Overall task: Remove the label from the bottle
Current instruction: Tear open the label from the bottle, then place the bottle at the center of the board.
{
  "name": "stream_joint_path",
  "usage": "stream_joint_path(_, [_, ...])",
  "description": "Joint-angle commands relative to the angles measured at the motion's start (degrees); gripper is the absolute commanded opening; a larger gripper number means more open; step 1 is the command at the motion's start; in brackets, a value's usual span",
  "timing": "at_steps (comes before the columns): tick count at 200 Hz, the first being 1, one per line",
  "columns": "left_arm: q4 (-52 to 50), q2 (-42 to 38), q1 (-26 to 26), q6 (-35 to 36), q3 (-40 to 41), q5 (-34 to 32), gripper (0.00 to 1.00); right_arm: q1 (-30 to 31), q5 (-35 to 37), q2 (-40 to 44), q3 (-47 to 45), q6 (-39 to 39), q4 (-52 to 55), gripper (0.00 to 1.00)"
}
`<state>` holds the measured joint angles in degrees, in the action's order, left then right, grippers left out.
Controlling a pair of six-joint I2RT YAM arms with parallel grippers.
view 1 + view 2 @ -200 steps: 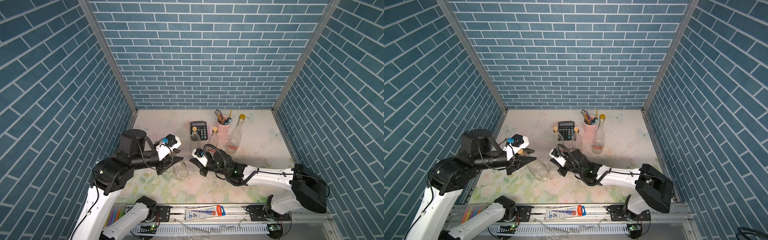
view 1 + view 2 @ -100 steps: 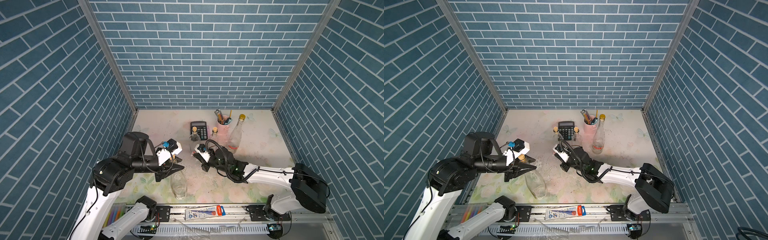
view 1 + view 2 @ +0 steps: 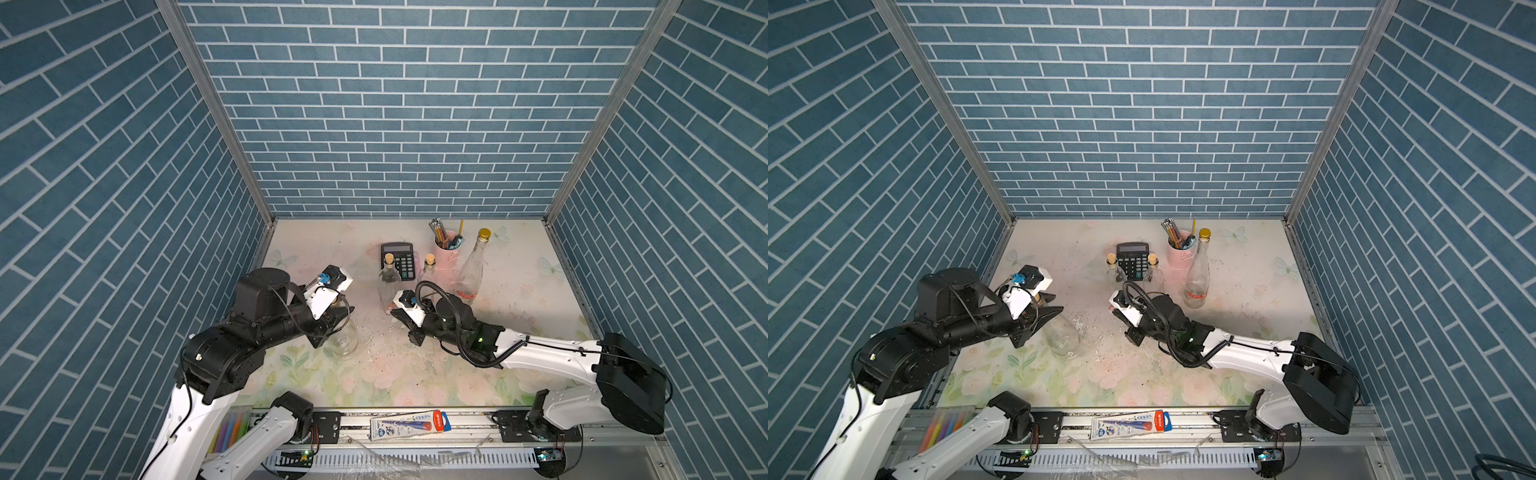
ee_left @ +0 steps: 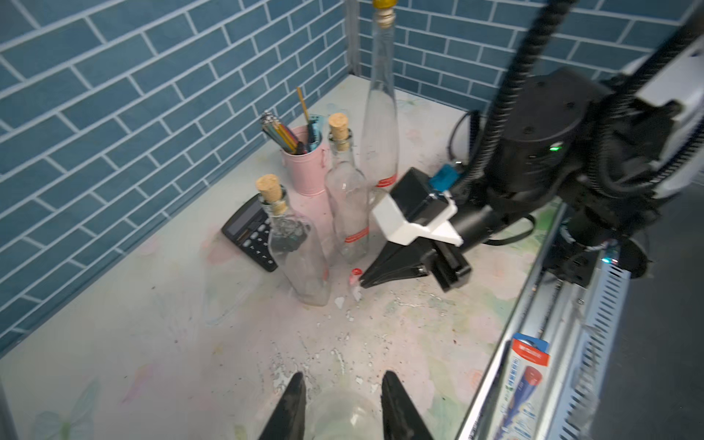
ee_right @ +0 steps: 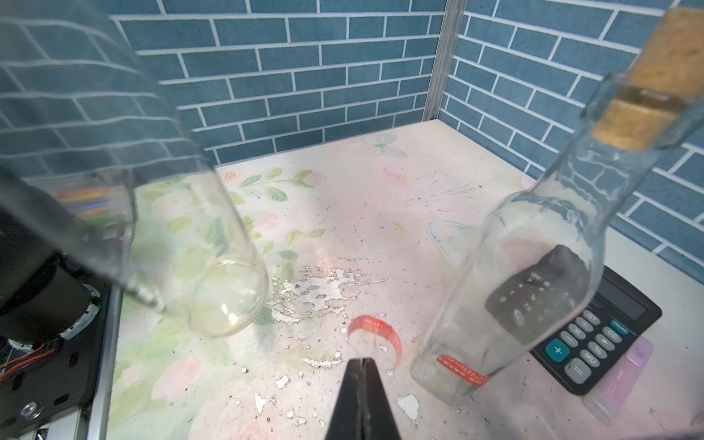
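Note:
My left gripper [image 3: 344,314] [image 3: 1054,312] [image 4: 343,375] is shut on a clear glass bottle [image 3: 344,340] [image 3: 1064,338] [image 4: 343,415] [image 5: 213,266], held tilted low over the table with its base toward the right arm. No label shows on this bottle. The right gripper [image 3: 393,313] [image 3: 1115,312] [image 4: 364,282] [image 5: 362,360] sits low over the table, shut on a curled red label [image 5: 375,330] [image 4: 356,272] that hangs from its tips. It is apart from the held bottle, close to a corked bottle [image 5: 533,266] [image 3: 390,276].
Two corked bottles with red bands [image 4: 344,205] [image 4: 297,251], a tall bottle [image 3: 469,270], a calculator [image 3: 397,259] and a pink pencil cup [image 3: 446,249] stand at the back. White scraps [image 5: 316,285] litter the table between the arms.
The left arm swung the bottle toward the front and back again. The right gripper, still shut, has drawn away from the bottle with the label, so the gap between them has widened.

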<state>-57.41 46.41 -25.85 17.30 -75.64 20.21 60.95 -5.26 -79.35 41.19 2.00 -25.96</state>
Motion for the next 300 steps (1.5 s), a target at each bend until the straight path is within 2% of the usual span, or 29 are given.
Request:
stream_joint_path(1, [10.10, 2.67, -0.02, -1.93, 0.55, -11.70, 0.00, -0.30, -1.58, 1.39, -0.89, 2.08, 1.01, 0.00])
stream_joint_path(28, [14.12, 6.21, 2.82, -3.26, 0.65, -16.74, 0.00, -0.31, -2.31, 1.23, -1.76, 0.78, -0.48, 0.00])
stream_joint_path(59, [20.13, 9.56, 10.86, -6.28, 0.74, -11.98, 0.00, -0.23, -3.86, 0.48, -2.40, -0.88, -2.13, 0.00])
stream_joint_path(80, [25.75, 10.92, 13.60, -7.60, 2.23, -11.55, 0.00, -0.06, -3.81, 0.25, -2.94, -1.51, -3.21, 0.00])
stream_joint_path(121, [34.76, 13.93, 15.83, -9.20, 5.93, -11.89, 0.00, 0.62, -3.25, 0.26, -4.07, -2.52, -4.74, 0.00])
stream_joint_path(150, [40.45, 15.09, 18.20, -11.10, 8.82, -7.99, 0.00, 0.91, -3.78, 0.07, -4.32, -2.79, -5.38, 0.00])
stream_joint_path(172, [39.04, 17.54, 18.20, -10.19, 7.89, -7.75, 0.00, 0.82, -8.36, 1.23, -4.48, -2.49, -5.00, 0.00])
stream_joint_path(201, [38.54, 18.48, 18.19, -10.01, 7.68, -7.69, 0.00, -0.25, -16.73, 3.58, -2.78, -0.49, 1.31, 0.00])
stream_joint_path(218, [37.20, 19.41, 18.20, -9.66, 7.05, -8.15, 0.00, -0.33, -19.00, 4.61, -1.53, 1.12, 5.97, 0.00])
stream_joint_path(242, [36.22, 19.70, 18.20, -9.63, 6.94, -8.15, 0.00, -0.46, -17.56, 6.10, -1.82, 2.21, 8.45, 0.00])
stream_joint_path(248, [36.43, 19.55, 18.20, -9.68, 7.28, -8.17, 0.09, -0.61, -17.07, 6.53, -2.11, 2.28, 8.46, 0.00])
stream_joint_path(257, [36.71, 19.01, 18.20, -9.74, 7.89, -8.23, 0.16, -0.72, -16.48, 7.05, -2.56, 2.35, 8.49, 0.00])
stream_joint_path(300, [35.73, 17.01, 18.02, -10.05, 9.51, -8.00, 0.28, -0.79, -12.85, 7.36, -4.01, 2.73, 7.78, 0.00])
